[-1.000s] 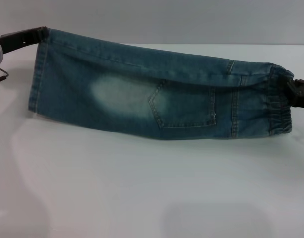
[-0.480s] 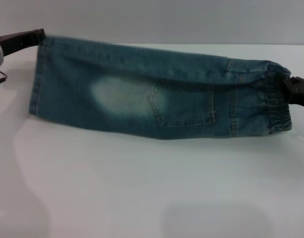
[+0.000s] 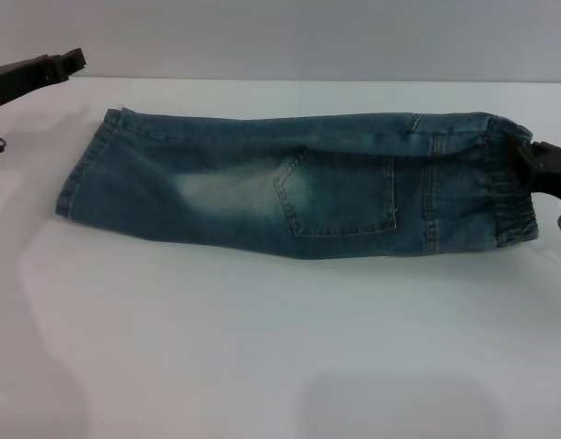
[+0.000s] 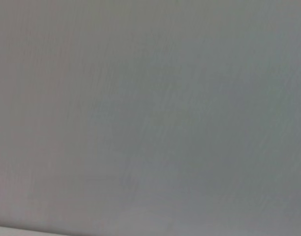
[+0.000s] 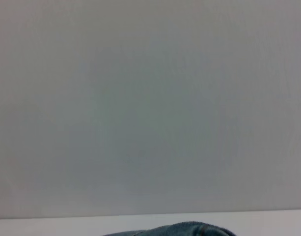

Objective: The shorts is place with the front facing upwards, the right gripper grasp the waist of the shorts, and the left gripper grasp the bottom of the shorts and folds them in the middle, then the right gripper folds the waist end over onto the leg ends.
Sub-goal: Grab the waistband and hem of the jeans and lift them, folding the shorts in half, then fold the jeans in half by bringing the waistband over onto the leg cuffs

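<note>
White table [image 3: 262,347], head view: shorts [image 3: 298,187] lying folded lengthwise (first fold looks done), waist [image 3: 509,197] at right, leg ends [image 3: 88,174] at left. Left tool [image 3: 65,62] clear of denim, grip unreadable. Right tool [image 3: 545,169] at waistband, apparently pinching it. Waist-over-legs fold left. Left wrist: blank grey. Right wrist: only a denim sliver [image 5: 189,230].
</note>
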`<state>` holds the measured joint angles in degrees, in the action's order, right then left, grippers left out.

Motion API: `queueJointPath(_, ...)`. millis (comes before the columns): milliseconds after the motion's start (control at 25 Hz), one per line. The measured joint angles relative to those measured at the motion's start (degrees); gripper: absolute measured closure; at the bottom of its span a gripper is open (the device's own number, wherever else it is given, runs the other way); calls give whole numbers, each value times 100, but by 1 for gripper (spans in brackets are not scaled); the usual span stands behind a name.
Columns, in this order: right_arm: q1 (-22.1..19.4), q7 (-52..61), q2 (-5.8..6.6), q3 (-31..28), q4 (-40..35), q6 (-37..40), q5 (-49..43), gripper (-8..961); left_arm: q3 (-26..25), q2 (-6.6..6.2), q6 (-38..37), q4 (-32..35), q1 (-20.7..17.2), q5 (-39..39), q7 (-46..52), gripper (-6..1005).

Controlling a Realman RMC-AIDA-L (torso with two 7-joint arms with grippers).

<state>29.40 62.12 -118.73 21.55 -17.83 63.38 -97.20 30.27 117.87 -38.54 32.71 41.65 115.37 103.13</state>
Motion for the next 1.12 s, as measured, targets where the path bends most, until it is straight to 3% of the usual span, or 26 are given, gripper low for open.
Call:
queueJointPath(160, 22, 9, 0, -1, 36, -170, 0, 870, 45, -1, -28, -2, -11, -33, -3, 435)
queueJointPath(400, 55, 42, 5, -55, 109, -622, 0, 820, 49, -2, -106, -2, -24, -41, -18, 231)
queueJointPath(600, 11, 40, -1, -59, 83, -657, 24, 716, 50, -2, -241, -1, -37, -73, -181, 159)
queueJointPath(800, -123, 17, 0, -64, 4, -599, 109, 612, 50, -2, -299, -1, -83, -163, -220, 159)
queueJointPath(1040, -333, 15, 3, -45, -213, 601, 349, 376, 66, -2, -463, 6, -162, -383, -387, 159)
queueJointPath(1120, -297, 15, 4, 11, -218, 881, 348, 346, 66, -2, -463, 6, -162, -383, -387, 159)
